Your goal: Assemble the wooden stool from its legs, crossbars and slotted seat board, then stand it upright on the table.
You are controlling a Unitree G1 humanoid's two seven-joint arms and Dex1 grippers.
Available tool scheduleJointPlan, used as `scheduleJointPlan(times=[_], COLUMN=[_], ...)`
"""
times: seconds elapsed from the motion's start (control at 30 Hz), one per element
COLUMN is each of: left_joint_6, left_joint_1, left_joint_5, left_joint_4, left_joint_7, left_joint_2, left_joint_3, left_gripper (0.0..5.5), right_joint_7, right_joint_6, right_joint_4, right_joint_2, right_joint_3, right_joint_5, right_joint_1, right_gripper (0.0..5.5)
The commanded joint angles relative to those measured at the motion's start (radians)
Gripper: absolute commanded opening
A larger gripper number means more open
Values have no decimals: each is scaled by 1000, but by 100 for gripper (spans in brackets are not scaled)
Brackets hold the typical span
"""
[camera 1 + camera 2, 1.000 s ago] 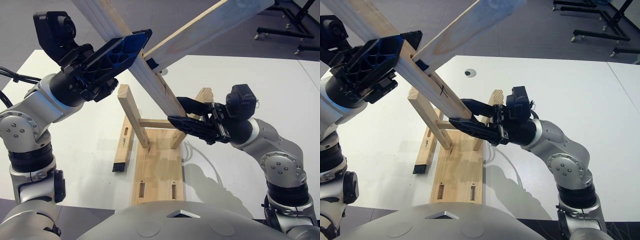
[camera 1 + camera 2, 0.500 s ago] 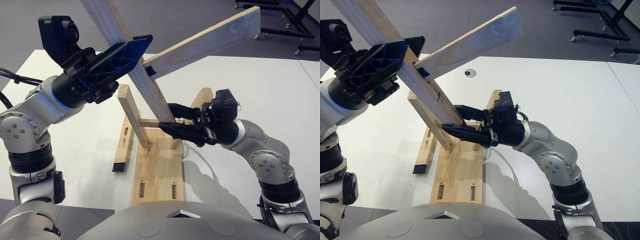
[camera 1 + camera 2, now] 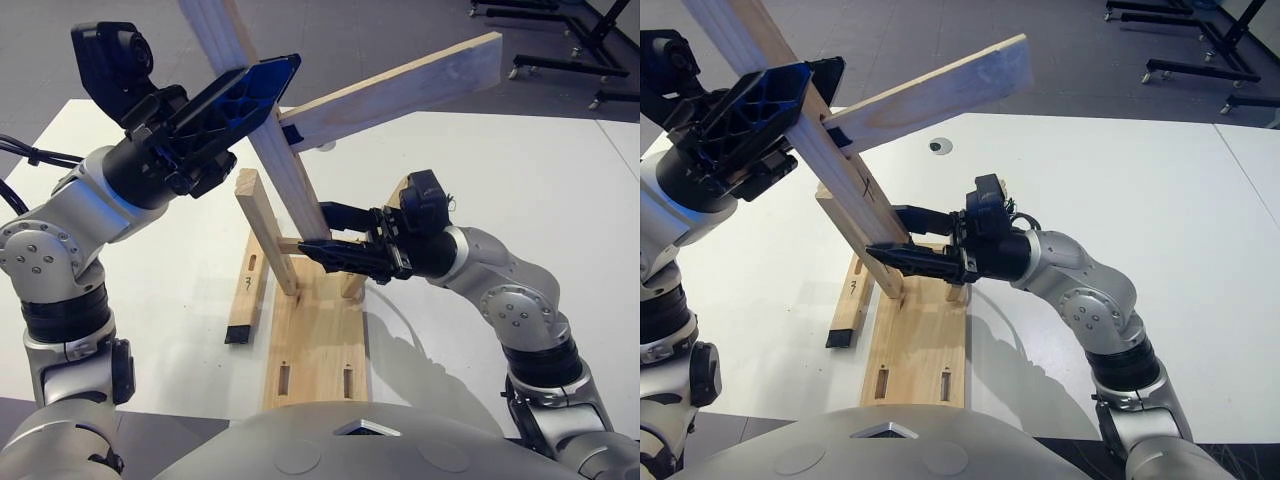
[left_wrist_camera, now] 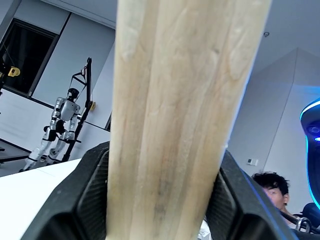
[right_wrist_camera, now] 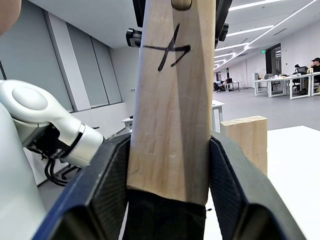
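A smooth grey floor [image 3: 400,30] is seen beyond the broad white table [image 3: 560,190]. Black wheeled metal stands [image 3: 556,64] are parked at two o'clock. Elsewhere, long white ceiling light strips [image 5: 255,31] and tall grey wall panels [image 5: 75,65] are shown.

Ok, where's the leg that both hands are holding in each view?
Left eye view: leg slants from top centre to mid-frame.
Right eye view: leg slants from top left to centre.
Left wrist view: leg clamped in the left hand.
Right wrist view: leg clamped in the right hand.
Shared landmark: the pen mark, right eye and right wrist views.
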Motion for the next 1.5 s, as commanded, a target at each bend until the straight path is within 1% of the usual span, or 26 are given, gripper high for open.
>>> scheduleJointPlan(times=[0.03, 0.1, 0.2, 0.27, 0.53, 0.57, 0.6, 0.67, 0.83, 1.1, 1.27, 1.4, 1.5], left_joint_6=[-27, -25, -21, -15, 15, 18, 21, 29, 26, 58, 76, 110, 116], left_joint_1=[17, 24, 10, -5, -30, -31, -33, -40, -29, -20, 5, 73, 115], left_joint_5=[-48, -44, -45, -43, -56, -57, -60, -63, 1, -42, -29, 7, 62], left_joint_4=[-39, -39, -24, 0, 36, 39, 43, 46, 31, 34, 34, 9, -14], left_joint_7=[-17, -22, -31, -43, -72, -75, -78, -85, -114, -160, -222, -311, -391], left_joint_2=[-20, -10, 3, 9, 35, 39, 44, 58, 92, 143, 176, 224, 241], left_joint_3=[12, 19, 28, 28, 18, 18, 18, 20, 47, 68, 95, 129, 146], left_gripper=[224, 224, 222, 219, 208, 207, 207, 205, 204, 204, 204, 204, 204], right_joint_7=[48, 55, 90, 108, 87, 83, 78, 76, 63, 9, 25, 70, 64], right_joint_6=[50, 59, 86, 98, 88, 86, 85, 89, 112, 109, 104, 120, 111], right_joint_4=[4, 12, 2, -14, -56, -59, -65, -83, -144, -216, -170, -76, -57], right_joint_2=[-58, -76, -113, -130, -139, -142, -146, -161, -193, -213, -268, -266, -233], right_joint_3=[-1, -35, -72, -74, -97, -104, -116, -164, -268, -368, -562, -756, -813], right_joint_5=[-52, -33, -1, -9, -57, -62, -64, -35, 71, 221, 364, 467, 530], right_joint_1=[-48, -57, -42, -21, 49, 56, 64, 84, 114, 123, 172, 331, 396], right_gripper=[207, 207, 287, 326, 460, 486, 495, 530, 535, 535, 535, 535, 535])
